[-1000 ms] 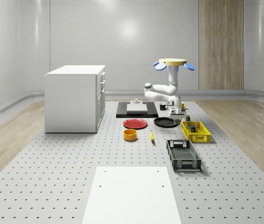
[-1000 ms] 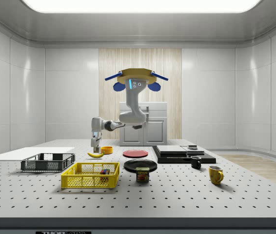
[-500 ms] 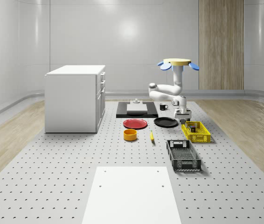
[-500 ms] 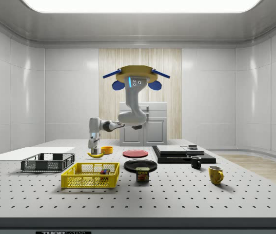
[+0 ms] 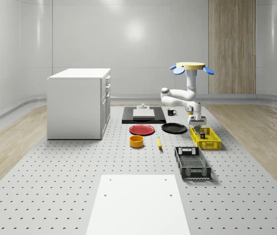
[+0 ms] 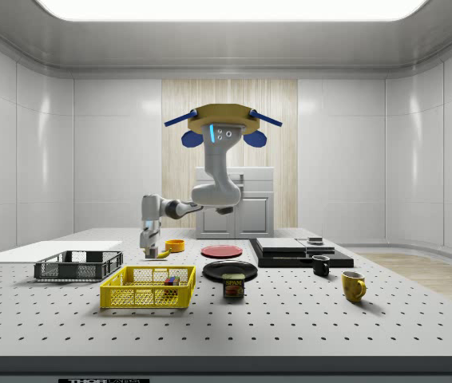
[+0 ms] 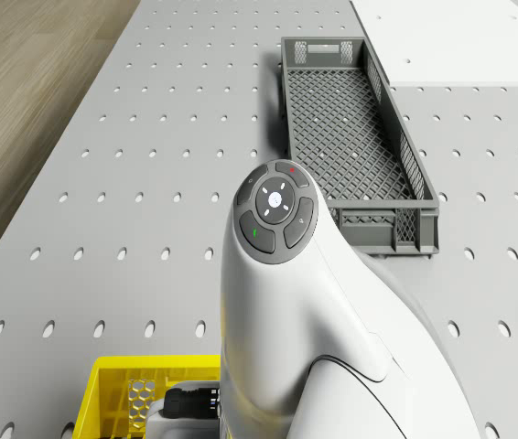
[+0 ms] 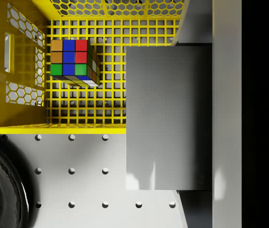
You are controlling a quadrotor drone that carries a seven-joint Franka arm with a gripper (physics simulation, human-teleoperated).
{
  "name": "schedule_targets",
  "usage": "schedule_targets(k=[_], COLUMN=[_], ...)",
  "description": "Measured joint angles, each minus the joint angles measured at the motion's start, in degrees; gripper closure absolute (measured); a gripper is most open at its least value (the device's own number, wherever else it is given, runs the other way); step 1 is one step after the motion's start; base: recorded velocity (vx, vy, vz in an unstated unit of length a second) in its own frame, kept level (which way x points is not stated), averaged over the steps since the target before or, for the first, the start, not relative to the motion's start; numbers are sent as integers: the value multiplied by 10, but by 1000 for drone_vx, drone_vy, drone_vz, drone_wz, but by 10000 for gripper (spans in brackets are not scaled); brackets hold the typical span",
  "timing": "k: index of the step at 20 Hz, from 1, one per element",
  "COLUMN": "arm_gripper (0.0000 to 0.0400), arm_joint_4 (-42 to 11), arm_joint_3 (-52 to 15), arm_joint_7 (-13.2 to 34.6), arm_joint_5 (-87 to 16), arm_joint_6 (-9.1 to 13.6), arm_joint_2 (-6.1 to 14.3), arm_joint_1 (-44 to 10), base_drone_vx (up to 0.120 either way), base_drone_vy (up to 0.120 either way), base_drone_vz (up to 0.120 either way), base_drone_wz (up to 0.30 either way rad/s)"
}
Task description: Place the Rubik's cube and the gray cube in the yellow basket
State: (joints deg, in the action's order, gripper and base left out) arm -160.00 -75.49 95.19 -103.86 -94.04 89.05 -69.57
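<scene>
The hand grips the plain gray cube over the yellow plastic mesh basket's rim, near the multicoloured Rubik's cube inside. Released here, the cube may strike the rim and tumble onto the tabletop.

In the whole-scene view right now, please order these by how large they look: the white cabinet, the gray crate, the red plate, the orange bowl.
Largest to smallest:
1. white cabinet
2. gray crate
3. red plate
4. orange bowl
The crate lies nearer the camera than the plate, so that gap may be partly perspective.
</scene>
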Motion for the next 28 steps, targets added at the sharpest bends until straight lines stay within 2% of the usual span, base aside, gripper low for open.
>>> schedule_targets(k=[8,11,15,18,23,28], arm_gripper=[150,150,150,150,150,150], arm_joint_4=[0,0,0,0,1,8], arm_joint_3=[0,0,0,0,2,30], arm_joint_7=[0,0,1,1,1,1], arm_joint_5=[1,1,1,1,-1,-27], arm_joint_6=[-1,-2,-2,-3,-4,-16], arm_joint_2=[2,2,3,3,4,4], arm_joint_1=[0,-1,-1,-1,-1,-7], base_drone_vx=[0,0,0,0,0,0], base_drone_vy=[120,120,120,120,16,0], base_drone_vz=[-100,0,-120,-13,0,0], base_drone_wz=[0,0,0,0,0,0])
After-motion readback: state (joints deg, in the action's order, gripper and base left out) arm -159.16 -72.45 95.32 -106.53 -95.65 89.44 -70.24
